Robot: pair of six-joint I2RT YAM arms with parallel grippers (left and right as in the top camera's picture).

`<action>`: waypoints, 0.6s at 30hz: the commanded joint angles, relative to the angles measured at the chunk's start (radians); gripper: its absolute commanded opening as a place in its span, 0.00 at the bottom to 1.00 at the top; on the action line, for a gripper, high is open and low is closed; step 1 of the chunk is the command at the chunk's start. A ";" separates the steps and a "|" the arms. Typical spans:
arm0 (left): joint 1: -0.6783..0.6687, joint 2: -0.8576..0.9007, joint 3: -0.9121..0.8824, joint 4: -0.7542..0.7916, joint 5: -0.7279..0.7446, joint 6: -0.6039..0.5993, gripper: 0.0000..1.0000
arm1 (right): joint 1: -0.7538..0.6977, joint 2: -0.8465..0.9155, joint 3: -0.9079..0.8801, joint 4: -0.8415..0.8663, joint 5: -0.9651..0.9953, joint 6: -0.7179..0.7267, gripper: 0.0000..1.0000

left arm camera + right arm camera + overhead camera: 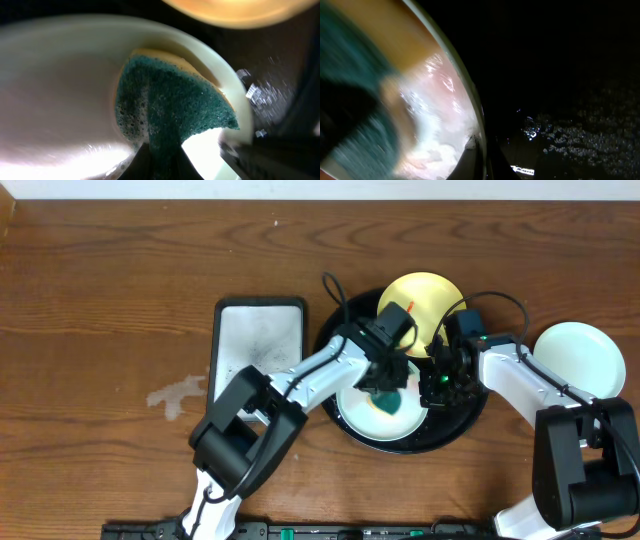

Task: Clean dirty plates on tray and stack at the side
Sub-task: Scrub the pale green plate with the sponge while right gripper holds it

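1. Locate the work. The tray (472, 412) sits on the surface (100, 300), right of the sponge tray (258, 340). It holds the yellow plate (420, 295) at its far side and the mint-green plate (372, 425) at its near side.

2. Check the left end effector (385, 385). It is clamped on the sponge (175, 110), green scouring face up, yellow foam side against the mint-green plate's inner wall, near the rim. Suds show at the sponge edge, so judge the step in hand as scrubbing this plate.

3. Check the right end effector (440, 380). Its fingers are together on the mint-green plate's rim, at the side nearest the right arm. This grip appears to brace the plate so that sponge pressure does not slide it across the glossy tray.

4. Note the second mint-green plate (580, 358). It lies outside the tray on the surface, to the right, and looks clean. Treat it as the base of the stack.

5. Expect the yellow plate to need cleaning afterwards.
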 commanded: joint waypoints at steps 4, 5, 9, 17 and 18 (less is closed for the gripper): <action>-0.066 0.047 -0.025 -0.081 0.121 0.048 0.08 | -0.007 0.026 -0.019 -0.011 0.113 -0.014 0.01; -0.062 0.047 -0.025 -0.113 0.090 0.048 0.08 | -0.007 0.026 -0.019 -0.011 0.114 -0.014 0.01; -0.040 0.047 -0.024 -0.218 -0.092 0.048 0.07 | -0.007 0.026 -0.019 -0.014 0.113 -0.014 0.01; 0.039 0.045 0.010 -0.352 -0.507 0.048 0.08 | -0.007 0.026 -0.019 -0.013 0.114 -0.014 0.01; 0.045 0.044 0.022 -0.364 -0.522 0.048 0.07 | -0.007 0.026 -0.019 -0.013 0.114 -0.014 0.01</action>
